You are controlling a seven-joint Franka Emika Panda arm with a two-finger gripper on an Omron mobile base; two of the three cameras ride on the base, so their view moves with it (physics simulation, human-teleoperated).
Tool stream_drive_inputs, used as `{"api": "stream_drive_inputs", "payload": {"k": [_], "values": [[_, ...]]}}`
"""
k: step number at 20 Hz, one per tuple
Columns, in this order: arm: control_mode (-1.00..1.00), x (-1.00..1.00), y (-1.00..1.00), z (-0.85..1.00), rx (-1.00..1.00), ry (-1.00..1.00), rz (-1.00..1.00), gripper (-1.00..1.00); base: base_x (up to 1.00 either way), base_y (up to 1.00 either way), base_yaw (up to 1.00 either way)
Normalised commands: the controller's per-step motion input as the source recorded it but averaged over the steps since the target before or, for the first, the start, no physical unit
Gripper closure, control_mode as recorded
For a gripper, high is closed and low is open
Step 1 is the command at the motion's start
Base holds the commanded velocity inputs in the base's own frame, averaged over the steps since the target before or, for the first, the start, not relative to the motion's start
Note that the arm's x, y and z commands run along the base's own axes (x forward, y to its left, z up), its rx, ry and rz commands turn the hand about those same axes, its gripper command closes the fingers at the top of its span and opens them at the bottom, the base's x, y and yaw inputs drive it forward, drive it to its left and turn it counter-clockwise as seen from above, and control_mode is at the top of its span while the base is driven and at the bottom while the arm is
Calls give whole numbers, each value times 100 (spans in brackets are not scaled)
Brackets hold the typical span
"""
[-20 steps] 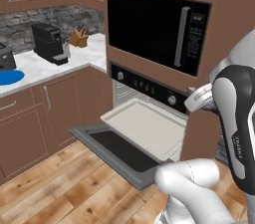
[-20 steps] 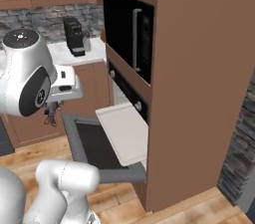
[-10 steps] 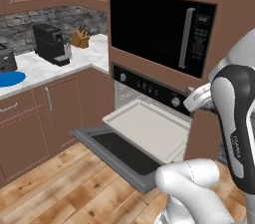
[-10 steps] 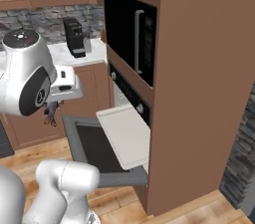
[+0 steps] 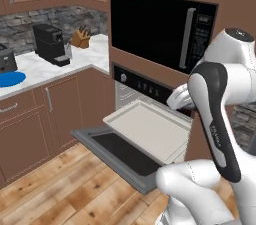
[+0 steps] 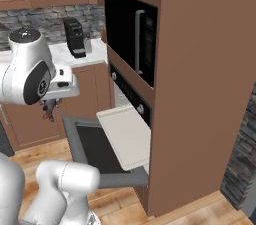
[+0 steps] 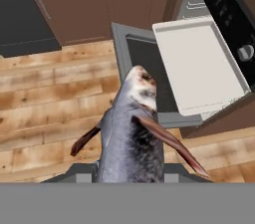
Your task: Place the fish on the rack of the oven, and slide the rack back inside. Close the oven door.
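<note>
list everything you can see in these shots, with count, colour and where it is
fish: 1, dark grey, held in the hand, above the wood floor beside the open oven door
rack: 1, pale grey-white, pulled out over the open door, bare
oven door: 1, dark grey, folded down flat
oven: 1, black with silver knobs, in the brown cabinet wall
microwave: 1, black, above the oven
coffee machine: 1, black, on the pale counter
knife block: 1, tan, counter corner
plate: 1, blue, left on the counter
hand: 1, white with dark fingers, shut on the fish
</note>
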Motion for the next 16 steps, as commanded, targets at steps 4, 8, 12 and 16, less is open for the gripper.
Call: {"api": "stream_drive_inputs", "payload": {"k": [4, 8, 12, 16], "values": [[-100, 27, 13, -35, -8, 1, 0, 100, 0, 0, 0], [-100, 19, 8, -45, -15, 0, 0, 100, 0, 0, 0], [-100, 4, -1, -54, -10, 0, -1, 100, 0, 0, 0], [-100, 2, -6, -49, 0, 0, 0, 100, 0, 0, 0]]}}
